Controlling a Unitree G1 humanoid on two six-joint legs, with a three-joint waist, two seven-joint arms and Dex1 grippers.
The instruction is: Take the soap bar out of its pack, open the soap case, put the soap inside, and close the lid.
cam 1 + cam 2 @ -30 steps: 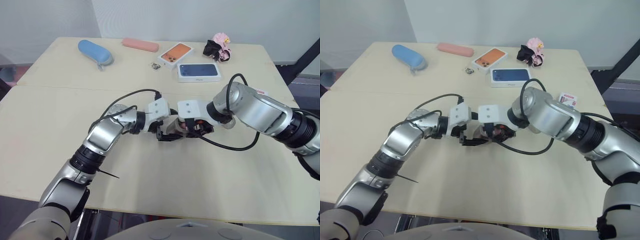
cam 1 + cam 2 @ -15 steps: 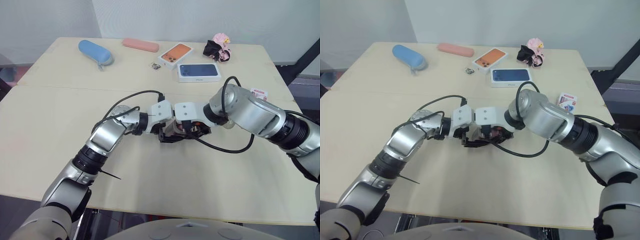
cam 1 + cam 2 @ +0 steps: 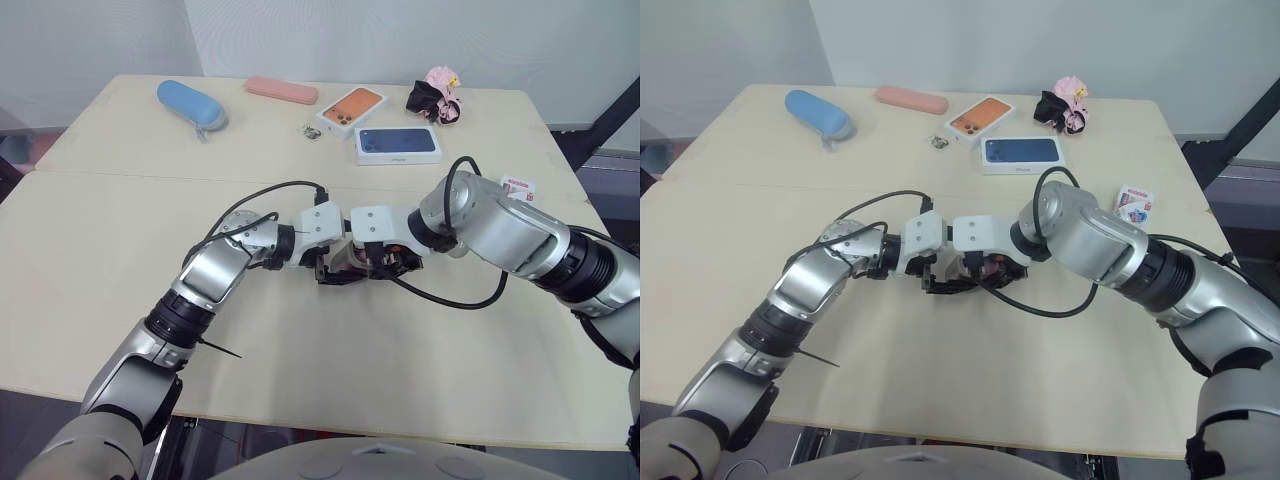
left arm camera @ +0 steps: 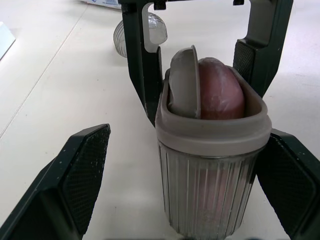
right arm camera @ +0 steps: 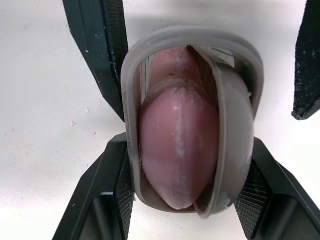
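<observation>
At mid-table both grippers meet around the soap case, a ribbed clear tub with a grey rim. The pink soap bar sits inside it, with a grey lid piece tucked in beside the soap. My right gripper is shut on the case, its fingers pressed to both sides. From the opposite side, my left gripper stands open, with its fingers spread wide either side of the case and one clearly apart from it.
Along the far edge lie a blue pouch, a pink case, an orange phone box, a blue phone box and a pink-and-black toy. A small red-and-white pack lies at the right. A clear round object sits to the right of the case.
My right gripper has barely moved with the case, staying close to my left gripper. Over the last half second the two have hardly moved.
</observation>
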